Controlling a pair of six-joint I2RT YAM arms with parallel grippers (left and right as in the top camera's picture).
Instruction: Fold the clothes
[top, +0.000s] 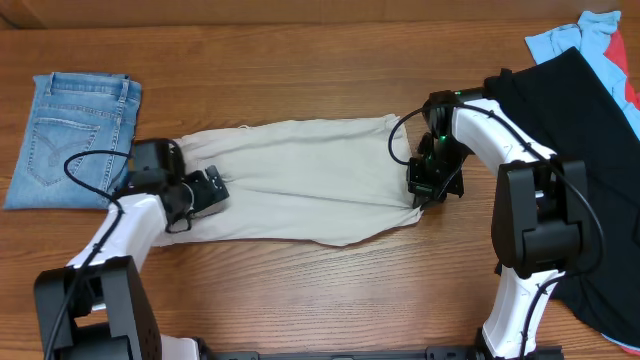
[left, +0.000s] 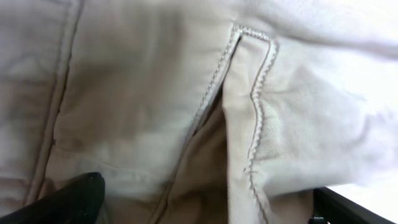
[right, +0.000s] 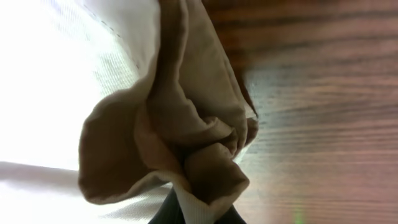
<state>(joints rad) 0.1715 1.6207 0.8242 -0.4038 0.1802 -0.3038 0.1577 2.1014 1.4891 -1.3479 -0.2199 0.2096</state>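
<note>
The brown wood-grain table (top: 300, 300) is taking up the whole overhead shot, with everything lying on it. The biggest piece of cloth is the large black garment (top: 590, 130), which is sprawling down the right edge behind the right arm.

Next down in size is the pair of pale beige cotton shorts (top: 300, 180). They're lying flat across the middle of the table, stretching left to right between the two arms, and the lower edge is looking a bit wavy. A folded pair of light blue denim jeans (top: 75, 130) is sitting at the far left, just beside the shorts' left end. A light blue garment with a red patch (top: 590, 35) is peeking out at the top right corner, partly under the black one.

The left gripper (top: 205, 192) is hovering over the left end of the shorts with its jaws spread wide. In the left wrist view a stitched seam and a pocket flap are filling the frame, with one dark fingertip (left: 78, 198) showing low at the left, and it isn't pinching anything.

The right gripper (top: 432, 190) is sitting at the right end of the shorts and is clamping down tight. In the right wrist view a bunched wad of the beige fabric is squeezing out between the fingers just above the wood.
</note>
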